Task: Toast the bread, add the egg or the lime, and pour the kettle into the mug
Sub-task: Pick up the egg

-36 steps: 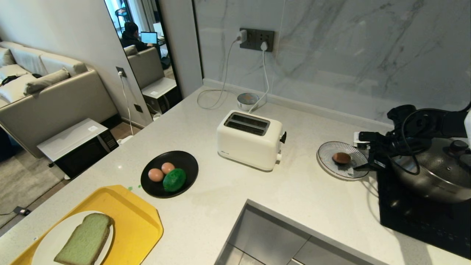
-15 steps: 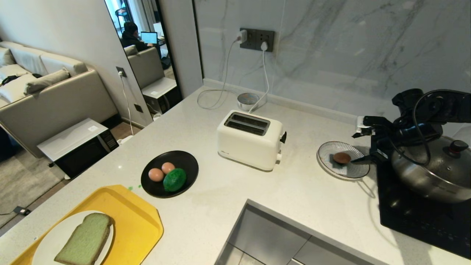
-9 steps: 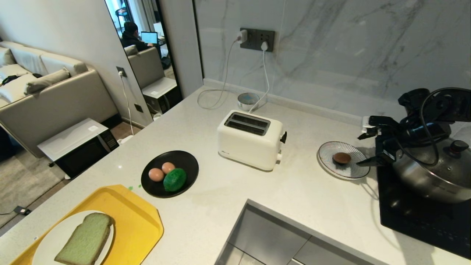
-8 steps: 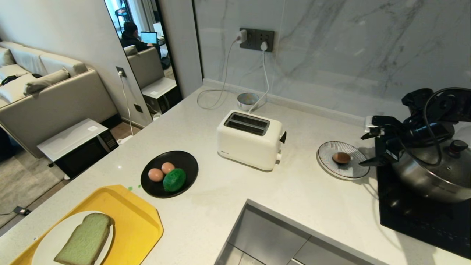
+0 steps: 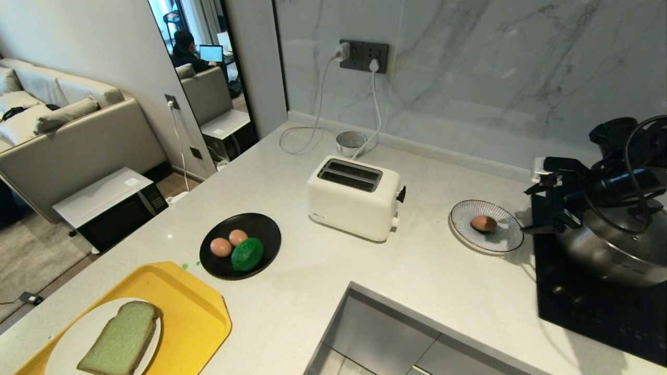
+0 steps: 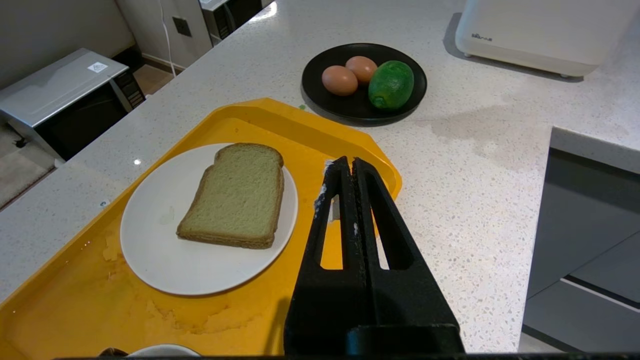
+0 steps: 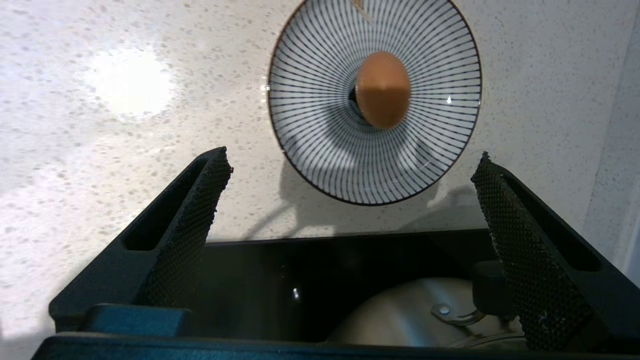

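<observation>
Right gripper (image 5: pixel 539 203), fingers spread wide and holding nothing, hangs above the left edge of the black cooktop (image 5: pixel 599 307), just beside the striped plate (image 5: pixel 508 242) on which one egg (image 5: pixel 483 223) lies free, ahead of and below the fingertips. The steel pot (image 5: pixel 615 250) sits directly under and behind the wrist; a careless swing could knock its lid knob or catch the arm's looping cable on it. The egg, smooth and round on a shallow dish, may roll off if the plate is nudged. Left gripper (image 6: pixel 347 172), fingers pressed together and empty, hovers over the yellow tray (image 6: pixel 260 117), with the bread (image 6: pixel 235 195) on the white plate (image 6: pixel 165 260) just beside its tips, untoasted; two more eggs and the lime (image 6: pixel 391 84) lie further ahead on the black plate (image 6: pixel 360 107), the toaster (image 5: pixel 354 198) beyond. Neither kettle nor mug is in view.
</observation>
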Controlling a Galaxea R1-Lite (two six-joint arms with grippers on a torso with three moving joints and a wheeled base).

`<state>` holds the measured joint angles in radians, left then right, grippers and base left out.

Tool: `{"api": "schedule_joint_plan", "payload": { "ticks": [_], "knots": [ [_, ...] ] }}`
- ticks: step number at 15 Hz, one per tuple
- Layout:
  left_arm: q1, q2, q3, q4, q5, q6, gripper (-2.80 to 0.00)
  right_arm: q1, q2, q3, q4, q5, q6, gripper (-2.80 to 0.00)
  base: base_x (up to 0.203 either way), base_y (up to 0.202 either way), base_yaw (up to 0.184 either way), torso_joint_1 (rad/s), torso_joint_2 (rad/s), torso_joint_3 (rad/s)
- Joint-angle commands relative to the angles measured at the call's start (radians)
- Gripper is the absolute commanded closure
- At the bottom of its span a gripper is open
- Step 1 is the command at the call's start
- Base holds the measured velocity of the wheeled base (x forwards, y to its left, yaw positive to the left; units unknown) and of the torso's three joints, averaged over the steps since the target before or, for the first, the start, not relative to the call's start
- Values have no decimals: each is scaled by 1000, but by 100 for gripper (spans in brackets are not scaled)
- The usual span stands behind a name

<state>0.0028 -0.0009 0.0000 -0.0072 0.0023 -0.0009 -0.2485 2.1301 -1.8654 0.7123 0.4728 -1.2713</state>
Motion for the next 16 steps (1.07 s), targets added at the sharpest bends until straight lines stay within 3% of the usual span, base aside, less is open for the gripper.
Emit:
{"api": "schedule_joint_plan", "payload": {
  "ticks": [1,10,16],
  "knots": [
    [0,1,0,0,1,-1,0,-5,-56,32,4,1,-5,-280,0,0,0,0,0,0],
    [0,1,-2,6,1,9,0,-25,-65,34,4,1,-1,-280,0,0,0,0,0,-6],
    [0,1,-2,6,1,9,0,-29,-47,22,1,1,-10,-280,0,0,0,0,1,-165]
  ]
}}
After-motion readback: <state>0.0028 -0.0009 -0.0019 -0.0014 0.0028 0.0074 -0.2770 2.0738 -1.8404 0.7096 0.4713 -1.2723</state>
